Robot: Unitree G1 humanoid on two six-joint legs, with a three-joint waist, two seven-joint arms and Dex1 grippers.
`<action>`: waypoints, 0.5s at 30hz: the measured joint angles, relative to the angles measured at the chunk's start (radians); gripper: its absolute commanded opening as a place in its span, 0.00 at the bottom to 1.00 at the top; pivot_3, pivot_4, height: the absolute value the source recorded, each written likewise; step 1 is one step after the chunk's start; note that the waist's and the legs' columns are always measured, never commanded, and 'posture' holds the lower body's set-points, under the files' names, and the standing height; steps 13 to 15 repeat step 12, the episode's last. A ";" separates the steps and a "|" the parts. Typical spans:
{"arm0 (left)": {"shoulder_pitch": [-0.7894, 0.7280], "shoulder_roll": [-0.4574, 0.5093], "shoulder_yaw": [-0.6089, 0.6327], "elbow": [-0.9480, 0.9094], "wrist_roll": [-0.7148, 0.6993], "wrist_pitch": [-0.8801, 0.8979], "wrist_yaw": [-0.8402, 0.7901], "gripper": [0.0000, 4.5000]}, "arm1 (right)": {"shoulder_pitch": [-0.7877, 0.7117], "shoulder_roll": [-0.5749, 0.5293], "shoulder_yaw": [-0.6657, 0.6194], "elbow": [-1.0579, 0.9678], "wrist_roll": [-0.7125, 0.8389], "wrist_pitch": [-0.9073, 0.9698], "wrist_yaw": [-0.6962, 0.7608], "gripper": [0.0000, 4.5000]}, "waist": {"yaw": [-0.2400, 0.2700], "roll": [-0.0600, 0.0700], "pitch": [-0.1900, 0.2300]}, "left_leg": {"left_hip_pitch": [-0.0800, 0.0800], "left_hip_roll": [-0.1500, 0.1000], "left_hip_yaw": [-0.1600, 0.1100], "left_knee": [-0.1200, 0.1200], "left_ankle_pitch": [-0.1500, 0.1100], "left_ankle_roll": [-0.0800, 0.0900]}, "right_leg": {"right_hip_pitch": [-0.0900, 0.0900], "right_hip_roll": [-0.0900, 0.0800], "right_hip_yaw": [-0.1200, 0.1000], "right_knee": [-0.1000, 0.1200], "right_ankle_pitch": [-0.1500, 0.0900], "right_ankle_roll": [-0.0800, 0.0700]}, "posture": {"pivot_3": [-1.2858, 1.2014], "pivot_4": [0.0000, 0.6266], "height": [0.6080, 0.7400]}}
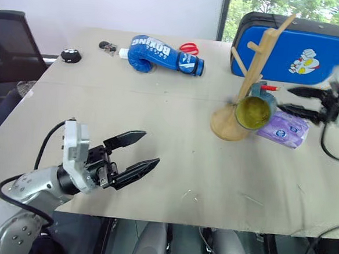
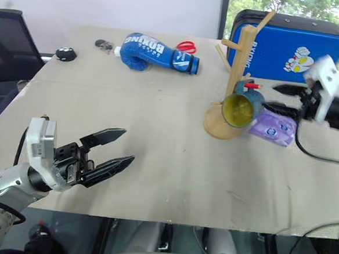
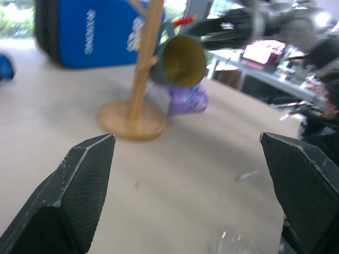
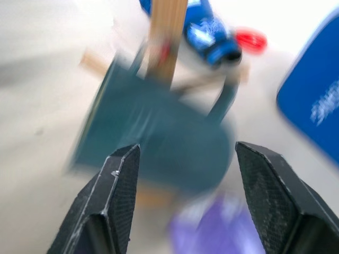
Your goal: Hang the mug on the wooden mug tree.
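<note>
The teal mug [image 1: 255,111] with its yellow inside turned toward me hangs tilted by its handle on a low peg of the wooden mug tree [image 1: 261,63]. The tree stands on its round base at the right of the table. My right gripper [image 1: 285,98] is open just right of the mug, with its fingers apart from it and nothing between them. The right wrist view shows the mug [image 4: 159,132] close ahead between the spread fingers. My left gripper [image 1: 150,148] is open and empty over the near left of the table, well away from the tree [image 3: 145,58].
A purple packet [image 1: 286,128] lies beside the tree's base, under my right gripper. A blue padded case [image 1: 303,52] stands behind the tree. A blue boxing glove [image 1: 163,55], red scissors [image 1: 189,47] and small black items [image 1: 70,55] sit at the far side. A black chair [image 1: 9,46] is at the left.
</note>
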 measured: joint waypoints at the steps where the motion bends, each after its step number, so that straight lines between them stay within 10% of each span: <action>1: 0.001 0.004 -0.007 0.025 0.019 0.000 -0.006 1.00 | 0.083 0.004 -0.049 -0.043 0.009 0.022 -0.010 0.63 | 0.001 0.000 0.000 | 0.000 0.000 0.000 0.000 0.000 0.000 | 0.000 0.000 0.000 0.000 0.000 0.000 | 0.52 0.24 1.00; 8: 0.003 0.056 -0.027 0.180 0.154 -0.012 -0.087 1.00 | 0.530 0.112 -0.344 -0.312 0.081 0.091 -0.067 0.63 | -0.023 0.000 0.000 | 0.004 0.001 0.004 0.000 0.000 0.001 | 0.000 0.001 0.004 0.000 -0.002 0.004 | 0.52 0.24 1.00; 15: -0.013 0.069 -0.032 0.236 0.195 -0.013 -0.123 1.00 | 0.633 0.143 -0.350 -0.333 0.052 0.034 -0.085 0.63 | -0.024 -0.001 -0.001 | 0.005 0.001 0.005 0.001 0.000 0.001 | 0.001 0.001 0.005 0.001 -0.002 0.004 | 0.52 0.24 1.00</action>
